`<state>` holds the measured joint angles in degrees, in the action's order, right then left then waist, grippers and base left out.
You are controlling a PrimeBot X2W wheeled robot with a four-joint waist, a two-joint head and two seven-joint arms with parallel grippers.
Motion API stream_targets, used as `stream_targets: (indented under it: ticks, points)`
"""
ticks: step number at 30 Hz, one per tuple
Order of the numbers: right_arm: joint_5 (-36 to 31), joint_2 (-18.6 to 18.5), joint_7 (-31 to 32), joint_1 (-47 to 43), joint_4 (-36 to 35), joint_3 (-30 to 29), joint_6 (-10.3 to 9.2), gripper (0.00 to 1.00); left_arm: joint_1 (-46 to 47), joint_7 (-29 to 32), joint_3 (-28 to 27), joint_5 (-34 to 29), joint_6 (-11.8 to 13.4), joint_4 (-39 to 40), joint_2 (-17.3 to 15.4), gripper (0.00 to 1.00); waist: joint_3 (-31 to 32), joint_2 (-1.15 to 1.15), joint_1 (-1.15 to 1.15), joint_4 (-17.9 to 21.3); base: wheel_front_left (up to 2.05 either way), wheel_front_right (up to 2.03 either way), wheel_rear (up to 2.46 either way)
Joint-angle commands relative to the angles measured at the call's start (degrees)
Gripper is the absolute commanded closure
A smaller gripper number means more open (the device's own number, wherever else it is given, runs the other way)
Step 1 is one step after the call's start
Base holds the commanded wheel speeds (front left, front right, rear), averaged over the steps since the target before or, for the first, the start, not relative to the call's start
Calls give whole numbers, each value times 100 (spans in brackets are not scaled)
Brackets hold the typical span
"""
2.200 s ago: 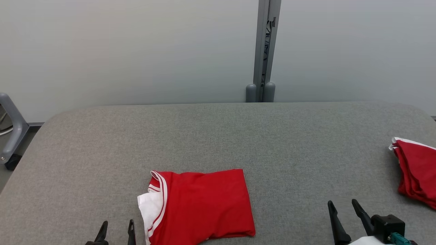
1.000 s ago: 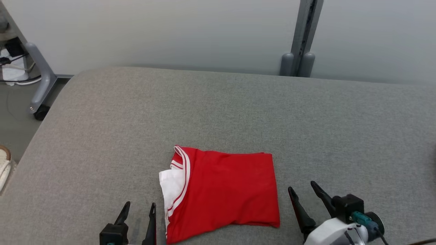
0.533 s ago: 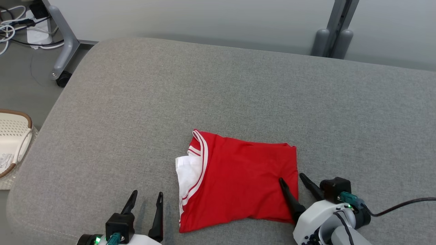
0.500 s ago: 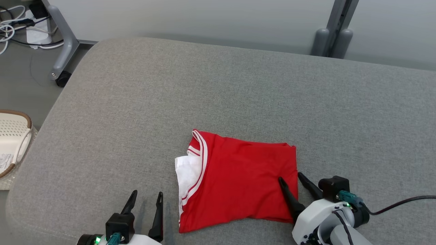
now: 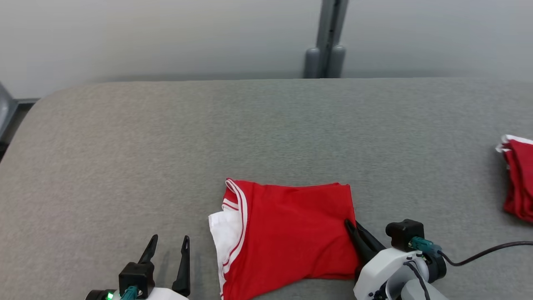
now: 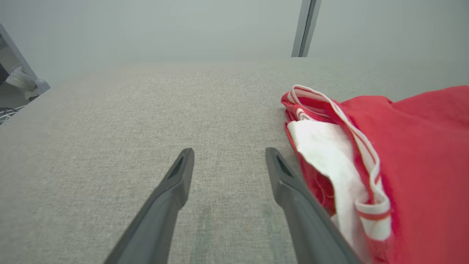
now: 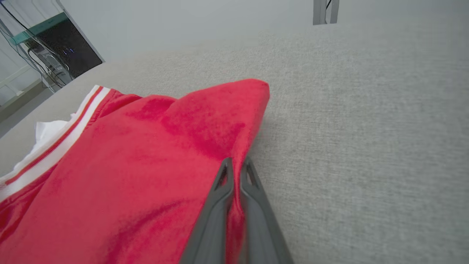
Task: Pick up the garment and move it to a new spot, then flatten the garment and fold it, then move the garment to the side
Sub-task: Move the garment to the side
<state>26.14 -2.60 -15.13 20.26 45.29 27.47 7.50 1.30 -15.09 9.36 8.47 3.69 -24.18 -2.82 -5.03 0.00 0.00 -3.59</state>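
Note:
A folded red garment point(image 5: 287, 233) with white-striped trim and a white inner layer lies on the grey table point(image 5: 208, 137), near the front edge. My right gripper point(image 5: 352, 225) is shut on the garment's right edge; in the right wrist view the red garment point(image 7: 154, 154) is pinched between the closed gripper point(image 7: 236, 163). My left gripper point(image 5: 168, 239) stands open on the table just left of the garment, touching nothing. In the left wrist view the open gripper point(image 6: 229, 154) frames bare fabric surface, with the garment's white trim point(image 6: 337, 154) beside the right finger.
A second red garment point(image 5: 518, 179) lies folded at the table's right edge. A grey post point(image 5: 327, 41) stands behind the table against the wall. A black cable point(image 5: 487, 252) trails from my right wrist. The table's back and left areas are bare grey fabric.
My right gripper has closed on the garment's right edge, where it stood open around it half a second ago. The camera has swung back right, bringing the second garment into view.

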Motion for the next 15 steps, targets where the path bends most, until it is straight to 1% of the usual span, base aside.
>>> stream_targets:
  ticks: [1,5,10,12,15]
  points:
    - [-16,-63,3,-65,-16,-36,-2,100,-46,-6,-30,-55,-20,7,-21,0,174,0,0,664,0,0,0]
    - [-64,-59,3,-99,-66,-52,-2,100,9,-6,-39,-52,-38,-18,-19,0,162,0,0,1452,0,0,0]
    - [-154,-53,3,-95,-117,-62,-2,100,169,-6,55,-18,-29,-36,-22,0,86,0,0,2346,0,0,0]
    - [-137,-56,3,-110,-161,-53,-2,100,208,-6,89,-20,-36,-53,-20,0,55,0,0,2654,0,0,0]
    - [-144,-50,3,-172,-254,-97,-2,100,294,-6,186,-45,-51,-122,-25,0,12,0,0,3012,0,0,0]
